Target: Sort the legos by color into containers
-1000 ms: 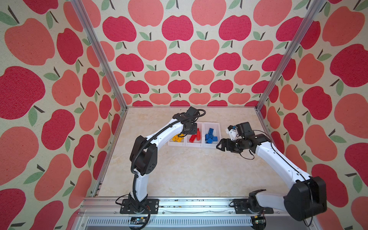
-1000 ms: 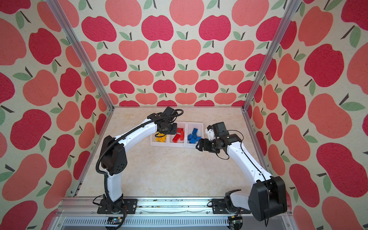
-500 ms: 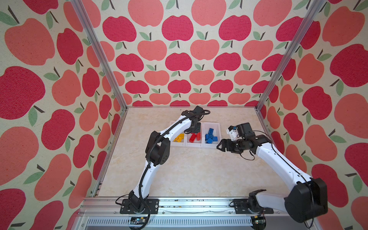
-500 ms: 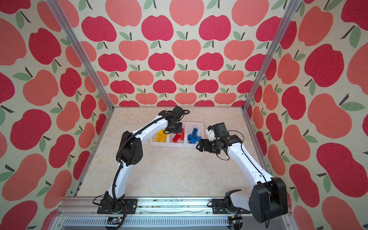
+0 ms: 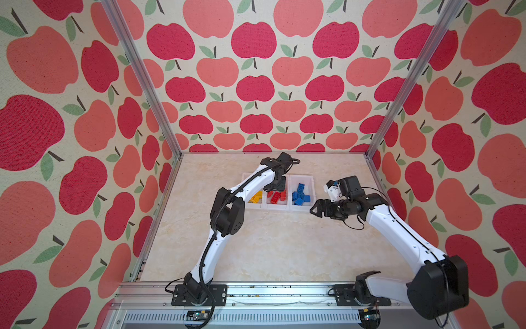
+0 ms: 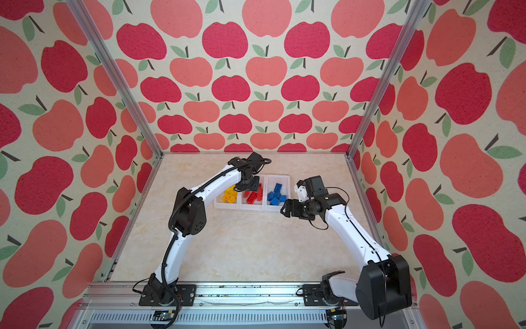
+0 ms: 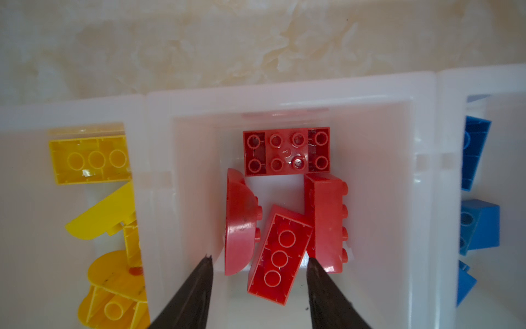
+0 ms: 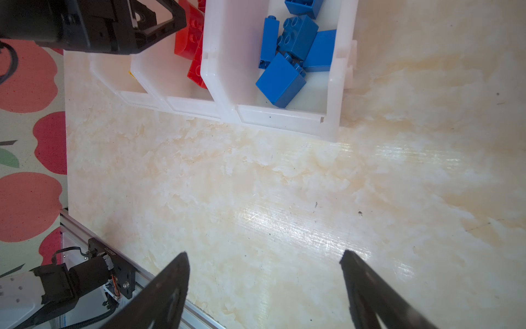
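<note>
Apple-print walls (image 5: 256, 85) box in a pale marbled tabletop (image 5: 270, 242). The three joined white containers (image 7: 284, 91) sit in a row toward its far edge, about midway along.

The left gripper (image 7: 259, 259) hangs straight down over the middle container. Its dark fingers are spread apart with nothing pinched between them. Directly below lie the red legos (image 7: 286, 151), four pieces that I can count: one studs-up against the far wall, one on its side, a rounded one on edge, and one hollow side up and askew beneath the fingertips. That tumbled look suits bricks dropped in rather than set down. The vertical pose makes sense too, since it keeps the fingers clear of the container's walls.

The yellow legos (image 7: 88, 159) fill the container at the left end and the blue legos (image 8: 281, 79) the one at the right end, so each colour has its own.

The right gripper (image 8: 264, 253) hovers low over bare tabletop, just off the front right corner of the row. Its jaws are wide and empty, probably to stay out of the other arm's way. I can spot no brick outside the containers, so the sorting looks all but finished.
</note>
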{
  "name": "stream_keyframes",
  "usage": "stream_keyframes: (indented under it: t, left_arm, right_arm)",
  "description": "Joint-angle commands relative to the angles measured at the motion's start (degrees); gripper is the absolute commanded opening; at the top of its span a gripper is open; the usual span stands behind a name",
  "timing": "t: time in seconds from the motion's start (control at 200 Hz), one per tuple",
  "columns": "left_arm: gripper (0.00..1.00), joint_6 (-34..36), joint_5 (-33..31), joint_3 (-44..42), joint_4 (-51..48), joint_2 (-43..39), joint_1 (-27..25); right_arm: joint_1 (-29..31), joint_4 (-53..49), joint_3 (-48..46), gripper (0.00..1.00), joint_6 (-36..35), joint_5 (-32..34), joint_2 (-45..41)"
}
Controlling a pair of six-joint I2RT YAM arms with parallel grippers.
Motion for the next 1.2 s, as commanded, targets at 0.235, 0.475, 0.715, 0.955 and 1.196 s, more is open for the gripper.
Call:
stream_keyframes:
  t: [0.235,0.475,0.715,0.955,1.196]
  left_arm:
    - [0.64,0.09,-1.83,-0.65,2.20,-4.26,-0.17]
    - [0.71,1.23,-1.73,-9.88,10.12,-12.88,-0.17]
    - [0.78,1.09,-4.24,-28.64,19.57,-25.97,1.55]
    - [0.88,1.75,-6.91,-45.51,26.03,-38.34,6.42]
    - [0.94,4.75,-8.41,-59.58,33.96,-47.98,14.20]
  right_arm:
    - [-0.36,-0.48,0.20,0.86,0.57,0.92,-0.91]
    - [-0.45,-0.21,1.67,0.86,-0.35,2.06,0.02]
    - [-1.76,1.42,3.47,0.86,-2.21,2.90,2.29]
    - [-4.95,4.00,5.32,0.87,-4.72,3.96,5.00]
    - [-8.71,7.00,6.28,0.95,-8.10,6.93,7.00]
